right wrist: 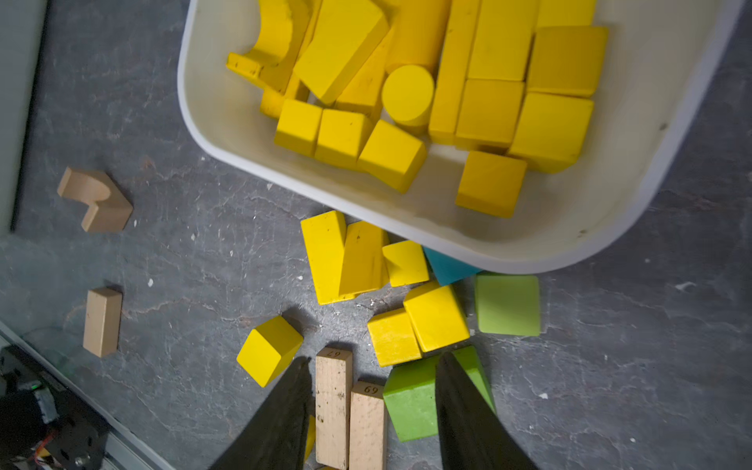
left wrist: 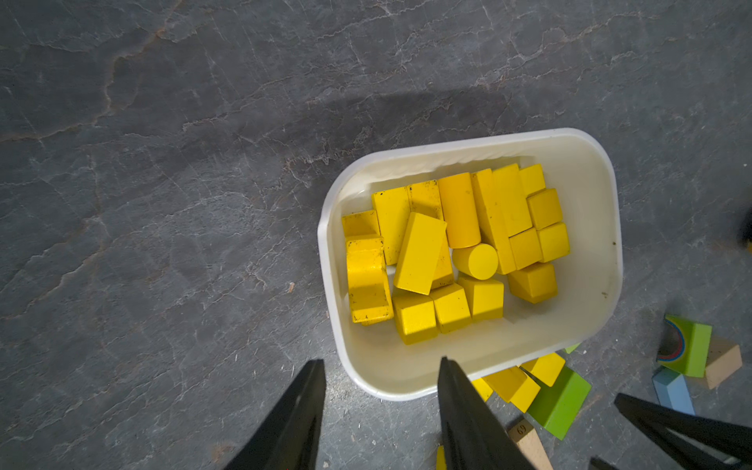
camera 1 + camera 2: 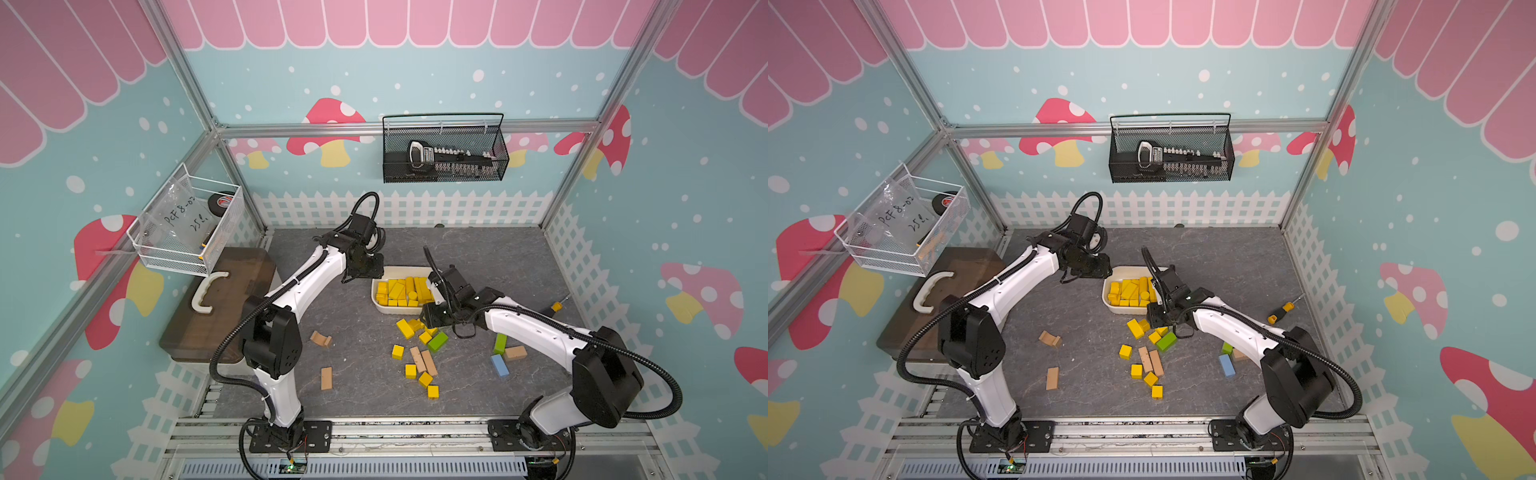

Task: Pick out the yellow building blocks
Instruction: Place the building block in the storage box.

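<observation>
Your left jaws: parted, holding nothing, over corner of white plastic tray [image 2: 590, 183]. Ahead of them, inside tray: bright-yellow painted wooden building blocks [image 2: 419, 252] heaped together. Cubes, bars, cylinders, one arch, paint scuffed at edges.

Your right jaws: parted, empty, above tan wooden bars [image 1: 333, 398] and green block [image 1: 411, 398]. Just beyond them: more yellow cubes [image 1: 435, 315] loose on grey bench [image 1: 183, 264], beside tray.

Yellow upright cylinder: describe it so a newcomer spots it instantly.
Find the white tray at the middle of the grey table. Among its yellow blocks, near the centre, stands a short cylinder. It alone shows a round top; a longer cylinder lies beside it.
</observation>
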Controlling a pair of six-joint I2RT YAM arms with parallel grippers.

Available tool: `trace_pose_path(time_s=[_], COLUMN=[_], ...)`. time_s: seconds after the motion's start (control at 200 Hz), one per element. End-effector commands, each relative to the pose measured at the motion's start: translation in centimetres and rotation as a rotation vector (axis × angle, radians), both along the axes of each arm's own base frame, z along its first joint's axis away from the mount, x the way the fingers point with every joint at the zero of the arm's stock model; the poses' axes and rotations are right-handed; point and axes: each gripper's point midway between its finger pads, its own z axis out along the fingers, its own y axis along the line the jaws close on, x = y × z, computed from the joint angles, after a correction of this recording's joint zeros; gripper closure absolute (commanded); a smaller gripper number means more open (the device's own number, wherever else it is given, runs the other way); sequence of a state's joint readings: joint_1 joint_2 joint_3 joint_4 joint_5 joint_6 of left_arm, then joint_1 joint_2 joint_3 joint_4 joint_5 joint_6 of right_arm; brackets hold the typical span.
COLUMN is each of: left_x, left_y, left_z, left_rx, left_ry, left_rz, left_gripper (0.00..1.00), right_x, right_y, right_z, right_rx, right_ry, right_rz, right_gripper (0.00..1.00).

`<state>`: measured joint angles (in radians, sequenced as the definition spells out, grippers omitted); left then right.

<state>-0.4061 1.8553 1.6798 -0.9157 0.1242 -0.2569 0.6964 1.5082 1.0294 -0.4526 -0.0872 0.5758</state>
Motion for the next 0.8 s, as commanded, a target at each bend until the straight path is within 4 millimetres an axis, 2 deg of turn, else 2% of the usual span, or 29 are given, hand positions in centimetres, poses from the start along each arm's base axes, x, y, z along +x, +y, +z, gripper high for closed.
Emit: trace_pose_path(time_s=[0.0,0.235,0.255,0.305,0.57,0.796], left_x=[-0.1,-0.1,-0.5,-0.5,-0.6,-0.5], left_y=[0.1,0.4,-0.6,-0.9,-0.9,-0.9], left_z=[-0.3,-0.7,-0.8,-0.8,-0.9,-0.8], left_rx=[0.012,0.030,0.031,0.027,0.037,0.039], left_ry=[0.007,0.013,0.014,0.015,0.017,0.013], left_rz=[-0.011,-0.011,-0.033,-0.039,-0.043,-0.042], left_gripper=[0.51,0.51,0.51,0.51,0.51,0.51], right_x=[1.1,1.7,1.7,1.6,2.0,2.3], right_y=[1.4,0.6,0.6,1.0,2.1,2.2], right_z=[0.7,-0.6,-0.7,-1.0,-3.5,-4.2], right_rx=[0.014,-0.013,-0.013,-0.011,-0.089,-0.127], right_ry=[-0.147,-0.192,-0.188,-0.176,-0.091,-0.069], right_rz=[0.063,0.014,0.014,0.024,0.051,0.043], right_gripper=[0.51,0.50,0.50,0.50,0.51,0.51])
